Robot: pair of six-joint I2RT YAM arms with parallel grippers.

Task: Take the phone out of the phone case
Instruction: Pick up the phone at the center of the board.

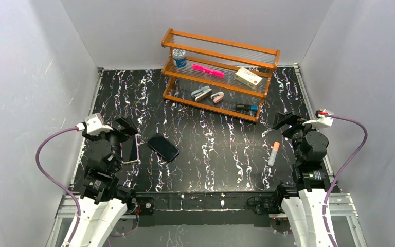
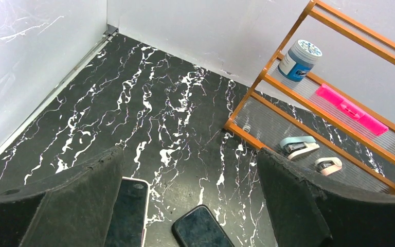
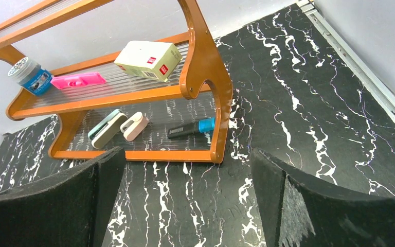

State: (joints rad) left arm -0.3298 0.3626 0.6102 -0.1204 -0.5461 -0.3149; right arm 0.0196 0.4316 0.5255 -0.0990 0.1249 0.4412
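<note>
Two flat dark slabs lie apart on the black marbled table. One has a black rim (image 1: 163,147) and also shows in the left wrist view (image 2: 201,229). The other has a white-pink edge (image 1: 133,150) and lies partly under my left finger in the left wrist view (image 2: 128,211). I cannot tell which is the phone and which is the case. My left gripper (image 1: 126,135) (image 2: 190,206) is open and empty above them, holding neither. My right gripper (image 1: 286,125) (image 3: 187,206) is open and empty at the right side.
An orange wooden rack (image 1: 221,77) stands at the back with a blue jar (image 1: 179,57), a pink tool, a box, two small staplers and a marker. An orange-and-white pen (image 1: 273,153) lies near the right arm. Grey walls enclose the table.
</note>
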